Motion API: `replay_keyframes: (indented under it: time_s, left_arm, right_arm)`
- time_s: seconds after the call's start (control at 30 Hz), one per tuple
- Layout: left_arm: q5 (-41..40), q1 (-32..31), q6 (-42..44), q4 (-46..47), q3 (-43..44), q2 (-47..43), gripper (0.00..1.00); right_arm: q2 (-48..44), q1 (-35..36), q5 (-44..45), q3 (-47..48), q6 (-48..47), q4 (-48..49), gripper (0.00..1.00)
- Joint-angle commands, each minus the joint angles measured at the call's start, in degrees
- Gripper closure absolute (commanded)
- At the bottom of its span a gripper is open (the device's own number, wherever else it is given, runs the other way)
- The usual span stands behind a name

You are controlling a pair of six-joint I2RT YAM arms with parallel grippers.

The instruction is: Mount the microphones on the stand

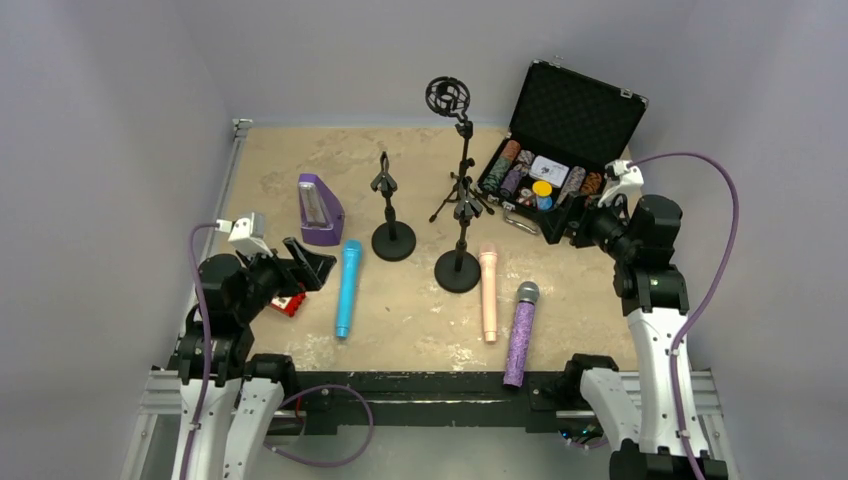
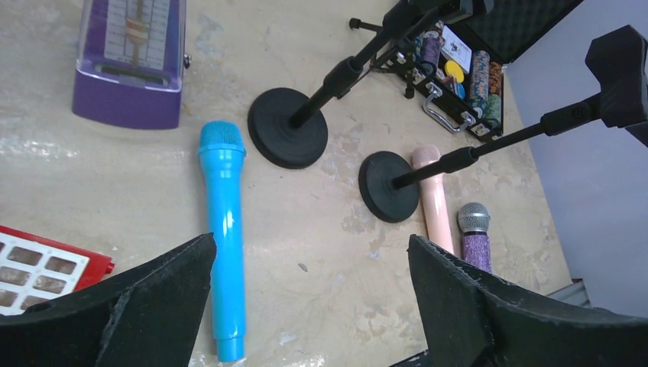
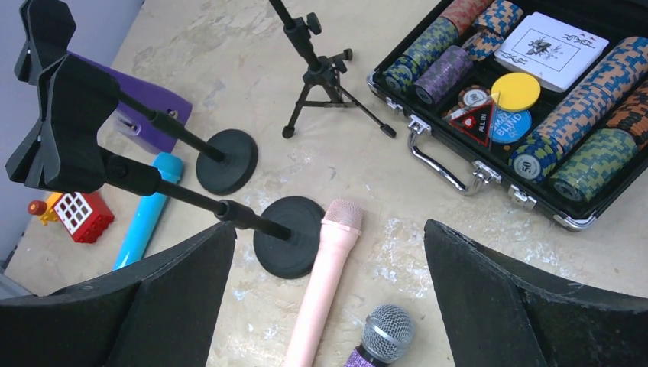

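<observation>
– So, where do your mics lie?
– Flat on the table [image 1: 415,325]. The pale peach-pink stick mic [image 1: 489,292] is just right of the black round-based stand [image 1: 458,272], the glittery purple grey-headed mic [image 1: 521,333] further right, and the turquoise-blue mic [image 1: 347,288] well left.
– And the grippers?
– Your left gripper [image 2: 309,245] and right gripper [image 3: 328,229] have fingers spread wide.

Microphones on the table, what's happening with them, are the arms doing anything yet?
Nothing is picked up yet. The blue microphone, pink microphone and purple microphone all lie flat on the table, near a short stand and a second stand, both with empty clips. The left claw is open, facing the blue one. The right claw is open too, over by the chip case. Neither holds anything.
</observation>
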Motion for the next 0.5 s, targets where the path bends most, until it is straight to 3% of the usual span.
replay_keyframes:
  time_s: [0.0,0.2,0.4,0.47]
  left_arm:
    - [3.8,0.4,-3.4,1.5,-1.6,0.4,0.0]
    - [5.7,0.4,-3.0,-0.6,-2.4,1.9,0.0]
    - [12.3,0.3,-2.6,0.9,-3.6,3.4,0.0]
    - [13.2,-0.4,-2.3,0.5,-3.6,4.6,0.0]
  right_arm:
    - [-2.2,-0.1,1.3,-1.2,0.2,2.5,0.01]
    - [-2.7,-0.1,-7.4,-2.3,-6.7,2.5,0.01]
    - [-1.2,0.8,-28.5,-2.4,-27.2,-2.1,0.01]
    - [0.2,2.4,-29.9,-1.9,-34.0,-6.5,0.01]
